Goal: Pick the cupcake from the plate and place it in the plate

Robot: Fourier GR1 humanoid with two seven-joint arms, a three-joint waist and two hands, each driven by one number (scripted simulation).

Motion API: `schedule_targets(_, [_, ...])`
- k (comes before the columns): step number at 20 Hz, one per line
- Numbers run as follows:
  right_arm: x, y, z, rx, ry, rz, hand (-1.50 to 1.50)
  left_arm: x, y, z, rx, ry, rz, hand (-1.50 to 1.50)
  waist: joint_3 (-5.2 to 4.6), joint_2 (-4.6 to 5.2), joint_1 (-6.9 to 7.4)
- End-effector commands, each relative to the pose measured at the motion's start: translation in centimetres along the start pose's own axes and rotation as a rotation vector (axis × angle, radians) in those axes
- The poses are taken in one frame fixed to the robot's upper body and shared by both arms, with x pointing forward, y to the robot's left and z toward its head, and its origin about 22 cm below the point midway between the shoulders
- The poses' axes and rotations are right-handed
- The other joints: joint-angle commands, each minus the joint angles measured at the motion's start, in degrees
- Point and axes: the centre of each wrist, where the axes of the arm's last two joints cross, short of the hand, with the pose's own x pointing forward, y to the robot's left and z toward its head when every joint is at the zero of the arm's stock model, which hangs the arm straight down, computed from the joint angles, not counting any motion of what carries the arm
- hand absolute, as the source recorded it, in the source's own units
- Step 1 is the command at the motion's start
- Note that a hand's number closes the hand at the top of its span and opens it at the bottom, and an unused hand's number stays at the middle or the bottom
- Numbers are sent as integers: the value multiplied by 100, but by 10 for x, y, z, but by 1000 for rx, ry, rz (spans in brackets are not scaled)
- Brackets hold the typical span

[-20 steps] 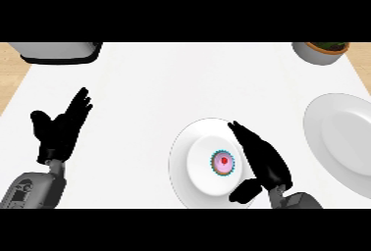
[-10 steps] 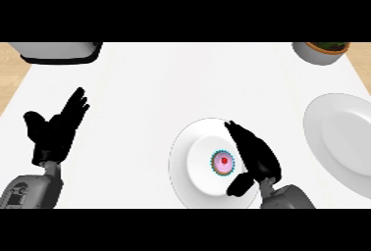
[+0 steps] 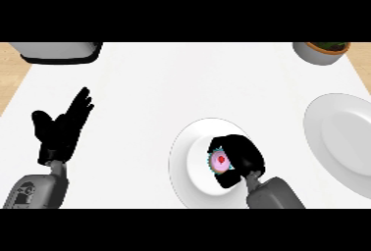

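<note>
In the head view, the right hand [image 3: 243,156] curls its fingers around the cupcake [image 3: 220,160], which sits on the near plate [image 3: 187,166]. The other plate [image 3: 340,137] lies at the right. The left hand [image 3: 62,128] rests open, fingers straight.

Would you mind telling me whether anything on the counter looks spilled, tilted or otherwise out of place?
Nothing stands out. The cupcake sits on the near plate with the right hand curled round it; the other plate lies flat at the right edge.
</note>
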Motion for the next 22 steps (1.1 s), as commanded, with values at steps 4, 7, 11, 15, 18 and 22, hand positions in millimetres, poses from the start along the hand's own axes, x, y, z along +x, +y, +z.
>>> schedule_targets(4, [23, 22, -9, -12, -43, -16, 150, 18, -3, -1, -3, 2, 9, 0, 0, 1, 7])
schedule_targets(7, [9, 6, -7, -155, -40, -28, 150, -16, 8, 5, 19, -3, -20, 0, -1, 6, 1])
schedule_targets(11, [-22, 30, 49, -125, -225, 136, 150, 2, 23, 3, 26, -6, 2, 0, -1, -25, -86])
schedule_targets(15, [-41, 33, 99, 39, -563, 242, 150, -3, 21, 4, 46, 14, -9, 0, 6, -96, -285])
schedule_targets(18, [-68, 0, 138, -147, -640, 246, 150, -9, 16, 8, 55, 28, 12, 0, 8, -99, -427])
schedule_targets(22, [-79, -43, 166, -487, -657, 205, 150, -19, 23, 19, 80, 18, 24, 0, 9, -104, -414])
